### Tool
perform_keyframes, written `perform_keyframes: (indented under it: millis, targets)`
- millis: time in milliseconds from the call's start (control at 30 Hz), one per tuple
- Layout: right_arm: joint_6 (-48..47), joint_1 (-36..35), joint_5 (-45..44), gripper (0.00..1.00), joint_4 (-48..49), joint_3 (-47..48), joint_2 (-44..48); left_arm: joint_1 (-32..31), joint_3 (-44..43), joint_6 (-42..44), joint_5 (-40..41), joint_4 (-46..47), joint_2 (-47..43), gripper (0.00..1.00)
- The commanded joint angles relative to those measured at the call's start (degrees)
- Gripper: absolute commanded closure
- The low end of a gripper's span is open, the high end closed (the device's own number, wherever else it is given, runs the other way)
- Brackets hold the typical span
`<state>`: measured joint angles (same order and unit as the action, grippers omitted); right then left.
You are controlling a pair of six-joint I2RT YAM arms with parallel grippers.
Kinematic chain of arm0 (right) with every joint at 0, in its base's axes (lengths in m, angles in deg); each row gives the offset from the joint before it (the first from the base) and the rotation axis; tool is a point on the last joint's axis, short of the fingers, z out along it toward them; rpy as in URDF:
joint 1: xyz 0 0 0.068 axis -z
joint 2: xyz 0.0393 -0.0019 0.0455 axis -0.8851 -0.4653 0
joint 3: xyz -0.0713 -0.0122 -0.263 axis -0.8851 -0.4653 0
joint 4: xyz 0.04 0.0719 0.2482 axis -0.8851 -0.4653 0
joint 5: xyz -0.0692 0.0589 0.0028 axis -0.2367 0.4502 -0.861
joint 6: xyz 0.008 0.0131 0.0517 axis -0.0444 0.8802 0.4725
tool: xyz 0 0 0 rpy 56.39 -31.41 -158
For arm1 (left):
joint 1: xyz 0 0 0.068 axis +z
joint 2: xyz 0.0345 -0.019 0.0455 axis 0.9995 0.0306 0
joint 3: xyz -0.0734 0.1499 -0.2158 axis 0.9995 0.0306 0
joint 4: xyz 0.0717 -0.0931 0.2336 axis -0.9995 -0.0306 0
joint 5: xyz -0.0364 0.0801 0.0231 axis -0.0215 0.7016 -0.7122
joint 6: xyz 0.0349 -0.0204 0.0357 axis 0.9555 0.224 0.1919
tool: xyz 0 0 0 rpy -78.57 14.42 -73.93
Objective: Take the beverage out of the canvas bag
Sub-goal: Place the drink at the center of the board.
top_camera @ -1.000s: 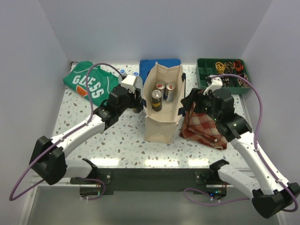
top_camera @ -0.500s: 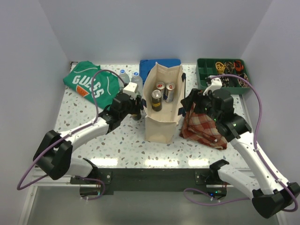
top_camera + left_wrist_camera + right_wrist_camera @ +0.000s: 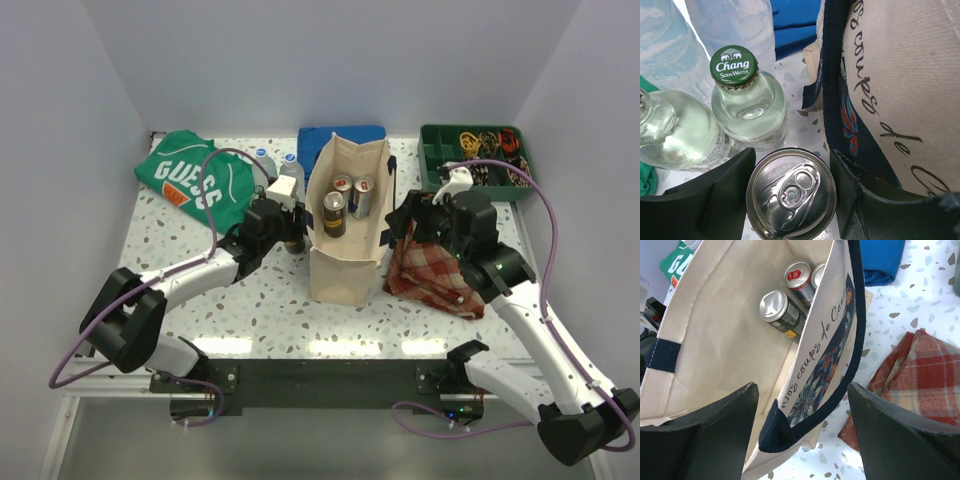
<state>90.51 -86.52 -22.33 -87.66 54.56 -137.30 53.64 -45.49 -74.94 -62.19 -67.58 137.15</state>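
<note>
The cream canvas bag point(image 3: 345, 270) stands upright mid-table, with three cans point(image 3: 334, 213) inside it; the right wrist view shows a dark can point(image 3: 777, 307) and a red-topped one point(image 3: 797, 276). Just left of the bag, my left gripper point(image 3: 292, 240) is shut on a silver-topped beverage can point(image 3: 791, 194), with its black fingers point(image 3: 725, 195) against both sides. A Chang soda bottle point(image 3: 747, 107) stands right behind that can. My right gripper point(image 3: 802, 390) is open, its jaws wide on either side of the bag's right wall and navy handle point(image 3: 777, 430) without touching them.
Clear water bottles point(image 3: 265, 160) stand behind the left gripper, next to a green GUESS shirt point(image 3: 190, 180). A folded blue cloth point(image 3: 340, 135) lies behind the bag. A red plaid cloth point(image 3: 430, 270) lies under the right arm. A green tray point(image 3: 475, 160) of small parts sits back right.
My left arm has sunk lower beside the bag with the can in its grip, which uncovers the water bottles behind it. The right arm and the bag have stayed put.
</note>
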Motion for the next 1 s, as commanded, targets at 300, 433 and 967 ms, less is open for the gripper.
perform_keyframes:
  millis: [300, 433, 967]
  targets:
    - [-0.43, 0.17, -0.54, 0.24, 2.52, -0.04, -0.48, -0.46, -5.48, 2.2, 1.94, 2.83, 1.52, 1.0]
    - [-0.43, 0.08, -0.45, 0.23, 2.6, -0.04, -0.57, -0.46, -6.7, 2.11, 2.38, 0.82, 2.14, 1.0]
    - [-0.34, 0.08, -0.01, 0.23, 2.78, -0.04, -0.75, -0.72, -7.32, 1.15, 4.49, -2.62, 1.96, 0.85]
